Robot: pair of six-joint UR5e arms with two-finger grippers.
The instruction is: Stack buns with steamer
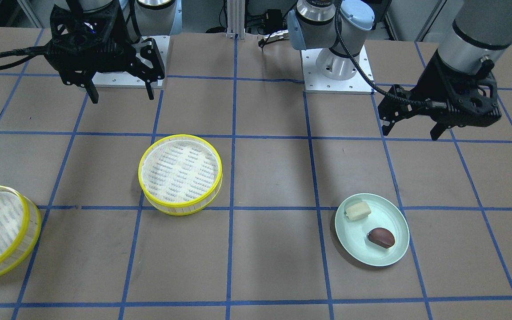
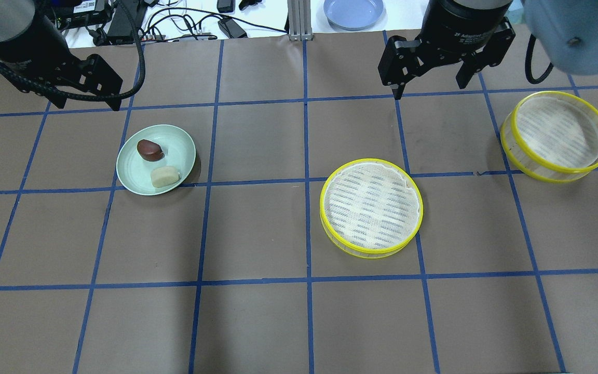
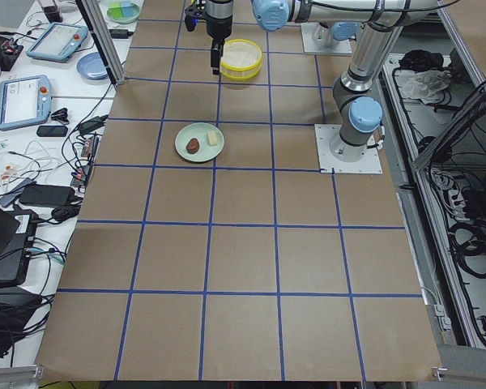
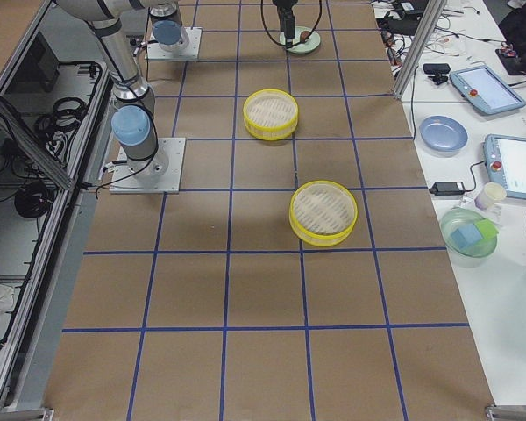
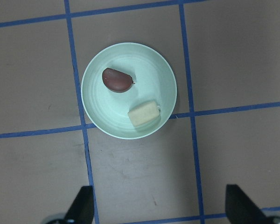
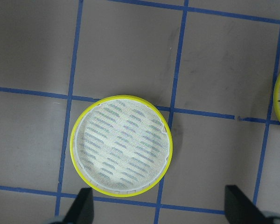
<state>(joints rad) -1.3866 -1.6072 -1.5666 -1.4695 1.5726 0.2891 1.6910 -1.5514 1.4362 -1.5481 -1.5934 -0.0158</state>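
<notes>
- Brown gridded surface [image 1: 274, 178] lay under me.
- My left fingers [image 1: 387, 121] hung spread apart, holding nothing, near the green plate [image 1: 391, 257].
- My right fingers [image 1: 92, 92] hung equally spread.
- Cream bun [image 1: 357, 210] and dark bun [image 1: 381, 237] sat apart on that plate.
- One steamer tier [image 1: 185, 207] sat mid-surface, the second tier [image 1: 30, 214] well apart.

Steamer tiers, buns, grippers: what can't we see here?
- Outer steamer tier: front-facing view's left edge cuts it; right wrist view shows only a rim sliver.
- Buns: too small in exterior right view to tell apart.
- Left gripper, right gripper: wrist views' bottom edges cut off all but the fingertips.
</notes>
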